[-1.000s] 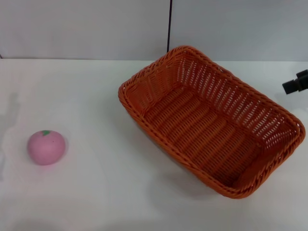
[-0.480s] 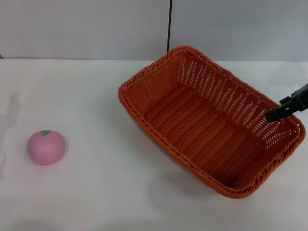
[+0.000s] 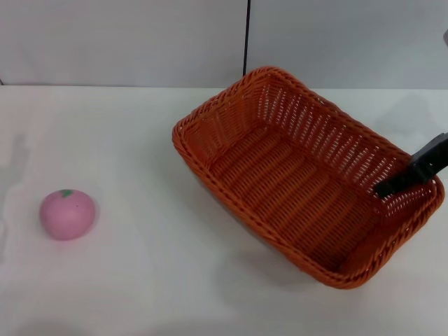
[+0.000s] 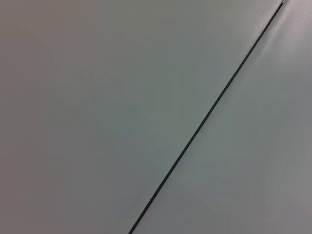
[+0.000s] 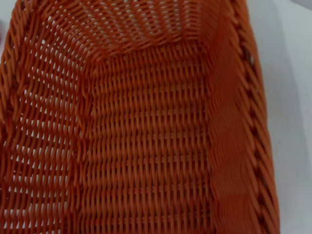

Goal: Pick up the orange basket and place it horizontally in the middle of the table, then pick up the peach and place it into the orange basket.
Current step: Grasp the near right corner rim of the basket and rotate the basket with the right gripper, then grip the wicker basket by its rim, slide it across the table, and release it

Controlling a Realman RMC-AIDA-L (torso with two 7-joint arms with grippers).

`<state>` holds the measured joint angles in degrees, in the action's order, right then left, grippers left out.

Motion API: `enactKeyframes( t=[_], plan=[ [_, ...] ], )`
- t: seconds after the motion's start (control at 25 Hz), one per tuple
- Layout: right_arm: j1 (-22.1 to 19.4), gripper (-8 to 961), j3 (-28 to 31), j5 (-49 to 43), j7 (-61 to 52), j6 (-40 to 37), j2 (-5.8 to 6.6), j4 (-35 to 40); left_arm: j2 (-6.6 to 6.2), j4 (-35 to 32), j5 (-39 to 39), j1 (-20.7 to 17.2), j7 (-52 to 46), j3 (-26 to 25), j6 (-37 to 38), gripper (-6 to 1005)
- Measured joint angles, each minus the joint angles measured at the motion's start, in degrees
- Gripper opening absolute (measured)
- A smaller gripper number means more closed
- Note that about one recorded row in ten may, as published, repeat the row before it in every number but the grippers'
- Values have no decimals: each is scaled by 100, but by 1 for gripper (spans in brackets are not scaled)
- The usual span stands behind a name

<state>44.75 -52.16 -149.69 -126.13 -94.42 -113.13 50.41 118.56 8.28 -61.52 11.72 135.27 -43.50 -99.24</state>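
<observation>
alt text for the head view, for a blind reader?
An empty orange basket sits diagonally on the right of a white table, with the right gripper reaching over its right rim. A pink peach lies far left, apart from it.

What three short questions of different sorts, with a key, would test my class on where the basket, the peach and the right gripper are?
1. True or false: the peach lies inside the orange basket.
2. Multiple choice: the right gripper is (A) beside the peach, (B) at the basket's right end, reaching in over its rim, (C) out of view.
3. Fill in: the basket lies ______ to the edges of the table, not horizontally.

Key: 1 false: it sits on the table, apart, on the robot's left. 2 B. 3 diagonally.
</observation>
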Motion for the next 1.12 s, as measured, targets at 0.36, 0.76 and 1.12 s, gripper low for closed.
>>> enactKeyframes(
  t=[0.36,0.76,1.12],
  plan=[
    [-47,321,-15,0,32,-12,-31,74,0,7,9,5,0,0,47,842],
    [-300,113,232,332,62,-154,-27,843,0,30,10,44,0,0,115,841],
    [-536,116,527,1676,549,-499,284,1113,0,50,8,80,0,0,170,841]
  ],
)
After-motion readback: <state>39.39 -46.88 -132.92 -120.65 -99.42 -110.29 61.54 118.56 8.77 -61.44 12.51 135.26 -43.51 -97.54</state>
